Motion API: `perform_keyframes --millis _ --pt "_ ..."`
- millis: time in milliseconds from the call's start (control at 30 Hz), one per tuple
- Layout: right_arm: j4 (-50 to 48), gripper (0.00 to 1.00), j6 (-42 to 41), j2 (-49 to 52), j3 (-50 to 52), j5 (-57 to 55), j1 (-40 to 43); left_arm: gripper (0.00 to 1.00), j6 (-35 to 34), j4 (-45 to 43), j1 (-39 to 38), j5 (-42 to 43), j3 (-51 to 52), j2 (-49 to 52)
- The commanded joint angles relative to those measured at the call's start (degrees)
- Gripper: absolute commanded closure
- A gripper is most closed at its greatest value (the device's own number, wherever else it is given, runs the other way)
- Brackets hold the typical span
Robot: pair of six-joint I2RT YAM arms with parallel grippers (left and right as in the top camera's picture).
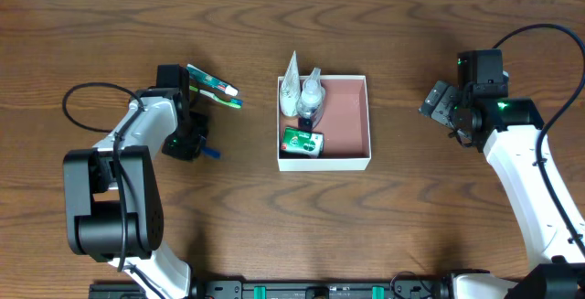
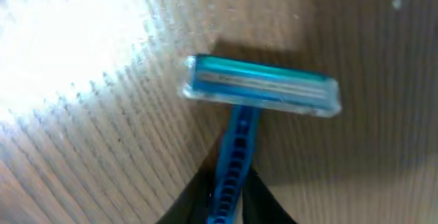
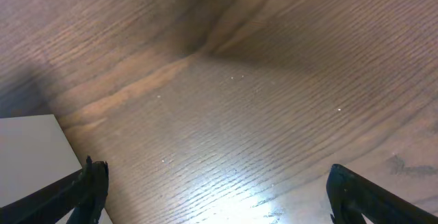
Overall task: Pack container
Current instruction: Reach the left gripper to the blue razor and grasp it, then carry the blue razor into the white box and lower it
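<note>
step: transfer, left tool (image 2: 229, 203) clenched on razor (image 2: 260, 87) | right tool (image 1: 442, 107) released, idle | container (image 1: 368, 125) mid-surface (image 1: 110, 25), part-filled | next: likely carry razor over bare right half, lower, release

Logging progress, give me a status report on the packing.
Left gripper shut on razor. Right gripper open, empty. Container holds toiletries on its left side, rest bare. Nothing between razor and container.

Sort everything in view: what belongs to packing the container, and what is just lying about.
Job: container; razor, held; toothbrush, probably next; tube, bottle and green pack, already inside.
Lying about: nothing loose, only the arms' cables.
</note>
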State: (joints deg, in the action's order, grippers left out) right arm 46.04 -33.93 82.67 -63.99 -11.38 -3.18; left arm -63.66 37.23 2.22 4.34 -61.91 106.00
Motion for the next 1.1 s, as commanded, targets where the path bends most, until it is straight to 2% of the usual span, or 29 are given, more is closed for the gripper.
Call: perform_keyframes --millis 0,67,333,567,867,1067 --pt "0.0 0.01 -0.8 0.2 0.0 -0.6 0.5 0.89 9.2 0.2 0.2 1.2 0.0 2.3" --pt "0.0 0.01 -0.8 0.2 0.0 -0.6 0.5 0.94 12.7 0.2 0.2 2.1 0.0 2.2" --pt "0.1 0.01 -0.8 0.2 0.0 -0.6 0.5 0.94 29.6 0.5 0.2 7.0 0.0 1.7" --pt "0.1 0.01 -0.8 0.2 0.0 -0.6 0.5 0.94 38.6 4.6 0.2 7.0 -2.0 -2.5" --pt "0.0 0.01 -0.8 0.2 0.0 -0.6 0.5 0.94 47.4 9.2 -2.0 7.1 -4.8 -18.3" --pt "0.0 0.01 -0.8 0.2 0.0 -0.6 0.5 0.94 50.2 8.6 -9.9 7.1 -4.8 -31.6"
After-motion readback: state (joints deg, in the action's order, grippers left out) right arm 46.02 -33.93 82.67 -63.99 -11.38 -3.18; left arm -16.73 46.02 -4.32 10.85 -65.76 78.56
